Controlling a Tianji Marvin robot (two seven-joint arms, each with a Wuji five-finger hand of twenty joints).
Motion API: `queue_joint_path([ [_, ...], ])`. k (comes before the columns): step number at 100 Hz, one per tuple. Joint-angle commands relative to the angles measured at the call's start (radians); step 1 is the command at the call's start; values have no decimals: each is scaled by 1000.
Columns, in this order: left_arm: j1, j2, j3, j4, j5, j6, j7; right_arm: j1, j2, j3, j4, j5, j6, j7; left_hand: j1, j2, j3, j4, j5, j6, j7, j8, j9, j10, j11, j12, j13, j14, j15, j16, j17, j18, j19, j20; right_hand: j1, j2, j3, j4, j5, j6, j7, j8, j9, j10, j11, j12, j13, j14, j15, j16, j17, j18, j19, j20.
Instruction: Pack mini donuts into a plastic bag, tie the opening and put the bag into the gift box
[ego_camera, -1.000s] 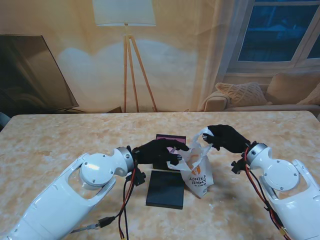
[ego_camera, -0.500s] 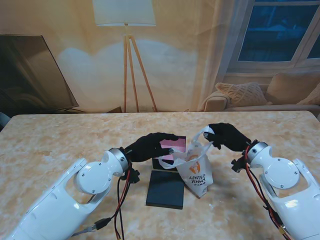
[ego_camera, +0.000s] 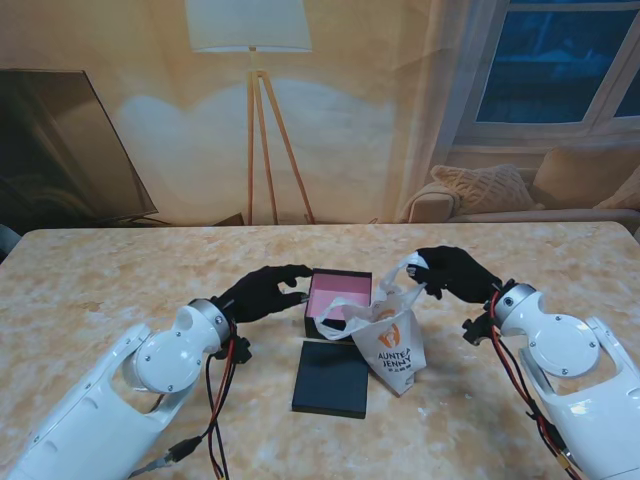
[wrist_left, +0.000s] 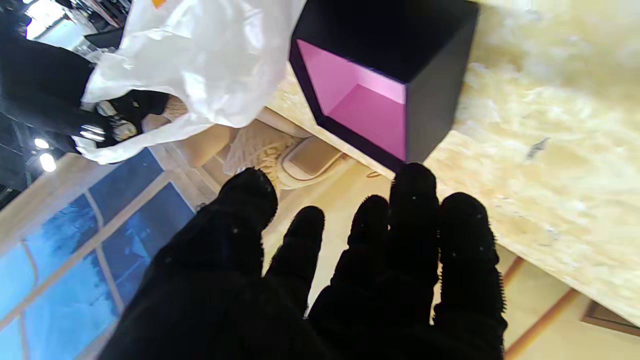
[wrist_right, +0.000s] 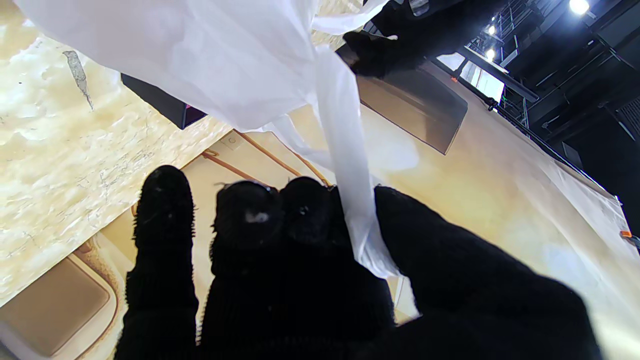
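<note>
My right hand (ego_camera: 452, 272) pinches one handle of the plastic bag (ego_camera: 390, 335); in the right wrist view the white strip (wrist_right: 350, 165) runs taut between my thumb and the curled fingers (wrist_right: 280, 210). The bag is thin, white and crinkled, printed with an orange emblem and dark lettering on the side facing me. Its base rests on the table (ego_camera: 120, 280), and its mouth hangs loosely gathered toward the held handle. What is inside cannot be made out.

My left hand (ego_camera: 258, 293) holds nothing; its fingers (wrist_left: 415, 200) are extended and slightly spread, with the tips at the left edge of the gift box (ego_camera: 338, 300).

The gift box is black outside with a pink lining, open, just beside the bag on its left. Its flat black lid (ego_camera: 332, 378) lies on the table nearer to me.
</note>
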Motion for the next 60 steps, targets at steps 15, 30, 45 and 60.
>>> queue_joint_path([
  [15, 50, 5, -22, -10, 1, 52, -12, -8, -5, -2, -8, 4, 9, 18, -66, -9, -59, 9, 196, 116, 10, 38, 105, 20, 129, 170, 122, -40, 193, 77, 99, -13, 183, 74, 206, 76, 221, 189, 96, -352, 190, 22, 30, -52, 50, -7, 14, -45, 13, 32, 2, -13, 27, 14],
  [30, 64, 10, -7, -30, -38, 119, -55, -8, -5, -2, -8, 4, 8, 20, -116, -29, -95, 4, 224, 131, 0, 47, 125, 29, 142, 189, 136, -27, 215, 76, 114, 5, 199, 74, 205, 76, 220, 190, 95, -352, 190, 21, 31, -52, 51, -8, 13, -43, 15, 33, 3, -13, 28, 14],
  [45, 70, 10, 22, -51, -79, 162, -68, -8, -5, -3, -9, 5, 7, 21, -165, -57, -123, 2, 221, 133, -11, 49, 118, 26, 152, 205, 127, -28, 216, 74, 109, 5, 196, 73, 205, 78, 220, 190, 95, -352, 191, 21, 31, -52, 54, -6, 13, -45, 19, 34, 2, -13, 29, 15],
  [60, 70, 6, 49, -75, -126, 216, -73, -8, -5, -4, -10, 8, 6, 22, -208, -95, -136, 2, 216, 128, -17, 52, 103, 24, 150, 215, 109, -29, 209, 72, 94, 2, 187, 70, 204, 79, 218, 191, 95, -352, 190, 20, 29, -52, 56, -5, 13, -47, 22, 35, 2, -13, 30, 15],
])
